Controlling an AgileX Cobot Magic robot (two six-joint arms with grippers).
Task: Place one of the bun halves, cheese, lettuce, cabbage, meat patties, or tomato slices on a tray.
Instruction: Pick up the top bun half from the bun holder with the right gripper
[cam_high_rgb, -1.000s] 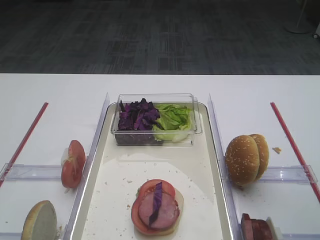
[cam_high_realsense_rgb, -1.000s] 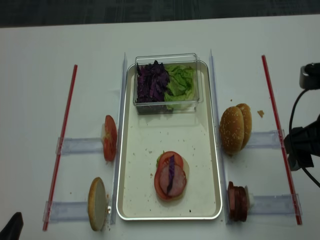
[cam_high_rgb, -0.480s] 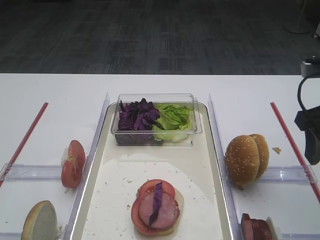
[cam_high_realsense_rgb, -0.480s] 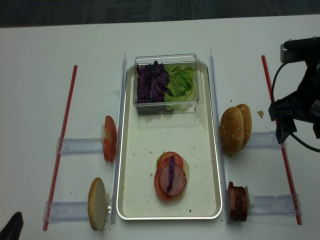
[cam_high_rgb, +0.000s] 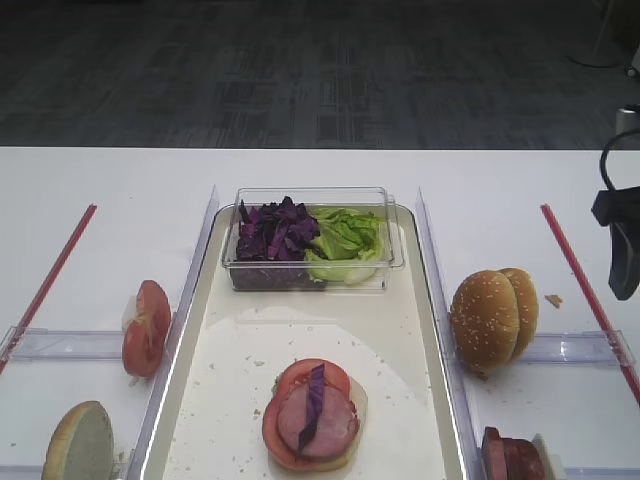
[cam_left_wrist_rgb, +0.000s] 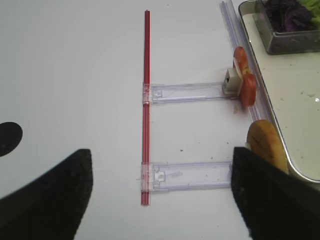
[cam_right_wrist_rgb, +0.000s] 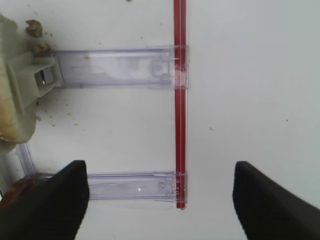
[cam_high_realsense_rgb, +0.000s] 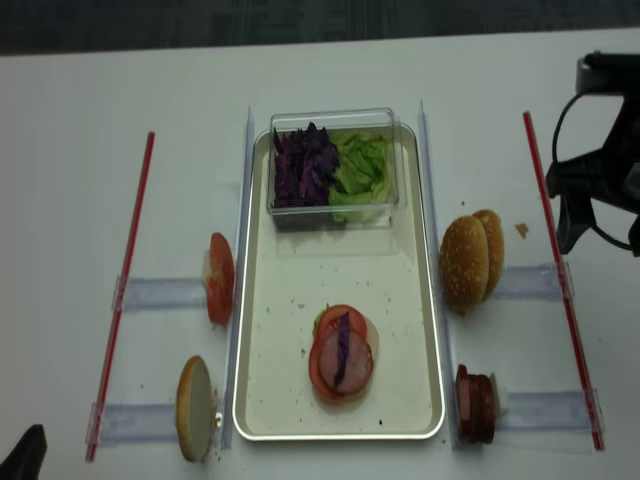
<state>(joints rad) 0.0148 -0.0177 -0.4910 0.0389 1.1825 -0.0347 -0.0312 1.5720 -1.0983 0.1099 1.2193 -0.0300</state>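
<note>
Inspector A: First high view. The right gripper (cam_high_rgb: 622, 262) hangs at the right edge, clear of the table, holding nothing. A second ago it was not in this view at all; half a second ago it sat slightly lower. The two seeded bun halves (cam_high_rgb: 492, 317) stand on edge well to its left, untouched.

Inspector B: And the tray (cam_high_rgb: 412, 420)?

Inspector A: Unchanged. It carries a tomato slice (cam_high_rgb: 312, 378) under a meat patty (cam_high_rgb: 318, 417) with a strip of cabbage (cam_high_rgb: 314, 402), plus the clear box (cam_high_rgb: 312, 240) of cabbage and lettuce (cam_high_rgb: 347, 238).

Inspector B: Right wrist view?

Inspector A: Both fingers (cam_right_wrist_rgb: 47, 202) stand wide apart with nothing between them. A red strip (cam_right_wrist_rgb: 179, 100) and two clear rails (cam_right_wrist_rgb: 120, 67) lie on the table between and beyond them; a bun edge (cam_right_wrist_rgb: 12, 110) shows past the left finger.

Inspector B: Left wrist view?

Inspector A: The left gripper (cam_left_wrist_rgb: 155, 197) is spread wide, empty. Beyond the right finger: tomato slices (cam_left_wrist_rgb: 245, 82) and the pale-faced bun half (cam_left_wrist_rgb: 267, 150), beside the tray rim.

Inspector B: Second high view?

Inspector A: The right gripper (cam_high_realsense_rgb: 585, 215) has moved up the picture since a second ago and now hangs beside the red strip (cam_high_realsense_rgb: 560, 290), the buns (cam_high_realsense_rgb: 470, 260) to its left. Spare patties (cam_high_realsense_rgb: 476, 404) stand unmoved.
</note>
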